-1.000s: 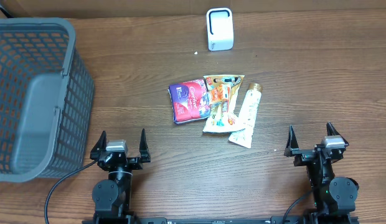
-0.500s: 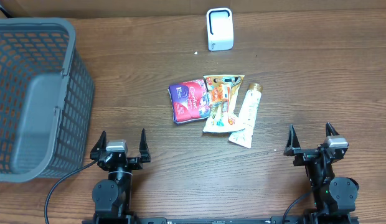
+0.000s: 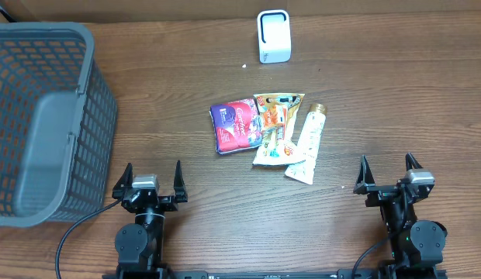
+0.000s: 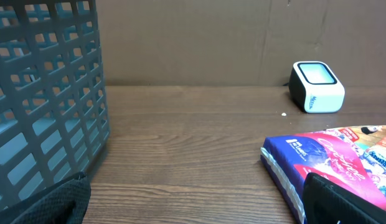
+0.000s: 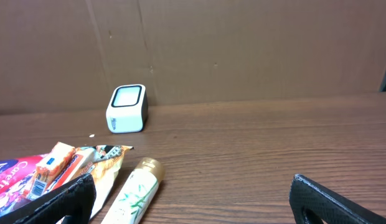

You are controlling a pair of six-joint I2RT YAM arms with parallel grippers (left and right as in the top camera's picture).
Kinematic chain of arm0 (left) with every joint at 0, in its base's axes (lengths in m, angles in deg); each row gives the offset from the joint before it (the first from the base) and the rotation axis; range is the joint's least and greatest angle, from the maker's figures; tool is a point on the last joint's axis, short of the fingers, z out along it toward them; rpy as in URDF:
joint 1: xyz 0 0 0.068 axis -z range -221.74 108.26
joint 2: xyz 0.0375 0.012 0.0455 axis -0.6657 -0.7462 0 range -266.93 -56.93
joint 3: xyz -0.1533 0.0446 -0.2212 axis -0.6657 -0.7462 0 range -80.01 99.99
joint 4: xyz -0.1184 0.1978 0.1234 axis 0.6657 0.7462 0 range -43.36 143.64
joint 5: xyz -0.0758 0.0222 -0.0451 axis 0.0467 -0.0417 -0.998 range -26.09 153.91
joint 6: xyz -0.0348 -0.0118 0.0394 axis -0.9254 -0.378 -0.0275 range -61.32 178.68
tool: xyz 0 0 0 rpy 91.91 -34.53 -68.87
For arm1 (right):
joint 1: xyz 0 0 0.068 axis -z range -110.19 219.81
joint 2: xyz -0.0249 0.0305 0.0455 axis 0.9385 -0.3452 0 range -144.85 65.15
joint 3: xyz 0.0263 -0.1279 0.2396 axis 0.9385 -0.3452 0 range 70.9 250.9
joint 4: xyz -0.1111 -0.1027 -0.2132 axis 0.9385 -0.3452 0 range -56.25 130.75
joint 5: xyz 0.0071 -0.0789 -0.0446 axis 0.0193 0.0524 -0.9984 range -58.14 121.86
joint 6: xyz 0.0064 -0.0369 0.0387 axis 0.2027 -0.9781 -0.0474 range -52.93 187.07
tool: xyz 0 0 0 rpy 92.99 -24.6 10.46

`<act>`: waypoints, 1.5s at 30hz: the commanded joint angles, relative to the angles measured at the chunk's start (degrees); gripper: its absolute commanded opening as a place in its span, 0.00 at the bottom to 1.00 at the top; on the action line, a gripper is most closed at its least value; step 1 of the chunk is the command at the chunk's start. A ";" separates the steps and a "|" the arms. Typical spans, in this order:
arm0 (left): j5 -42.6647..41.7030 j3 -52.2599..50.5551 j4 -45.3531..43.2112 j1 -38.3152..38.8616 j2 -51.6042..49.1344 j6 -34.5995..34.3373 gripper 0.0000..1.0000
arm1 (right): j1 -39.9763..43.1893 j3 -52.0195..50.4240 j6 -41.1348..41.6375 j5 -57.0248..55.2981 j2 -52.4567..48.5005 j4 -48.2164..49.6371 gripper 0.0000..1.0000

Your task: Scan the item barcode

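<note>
Wood-grain table [image 3: 396,85] carries everything we counted: one grey plastic basket [image 3: 89,70] at the left edge, one white barcode scanner [image 3: 273,36] near the far edge, and three items for scanning grouped in the middle. The items are one purple-and-red packet [image 3: 237,125], one orange snack packet [image 3: 273,124] and one cream tube [image 3: 309,143] with a gold cap. The purple-and-red packet lies leftmost, and the orange snack packet overlaps its right edge. The cream tube lies just beside the snack packet on the right, its cap pointing toward the far edge. All three lie flat, well apart from the scanner and from both arms. We count two grippers at the near edge. The left gripper [image 3: 153,172] stands with its jaws spread wide and nothing between them. Its wrist view shows only bare table between its fingers, with the basket wall to the left and the purple-and-red packet to the right. The right gripper [image 3: 386,163] is likewise spread and empty, with the tube and the scanner ahead of it in its wrist view. Compared with the frame a second ago, we find the basket, scanner and three items where they were. Both grippers remain released at the near edge, with at most a very slight shift on the right.
</note>
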 commanded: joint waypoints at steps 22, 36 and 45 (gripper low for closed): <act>-0.33 -0.24 -0.15 -0.35 0.55 -0.55 1.00 | 0.15 -0.59 -3.48 -0.57 0.46 0.26 1.00; -0.33 -0.24 -0.15 -0.35 0.55 -0.55 1.00 | 0.15 -0.59 -3.48 -0.57 0.46 0.33 1.00; -0.33 -0.24 -0.15 -0.35 0.55 -0.55 1.00 | 0.15 -0.59 -3.48 -0.57 0.46 0.33 1.00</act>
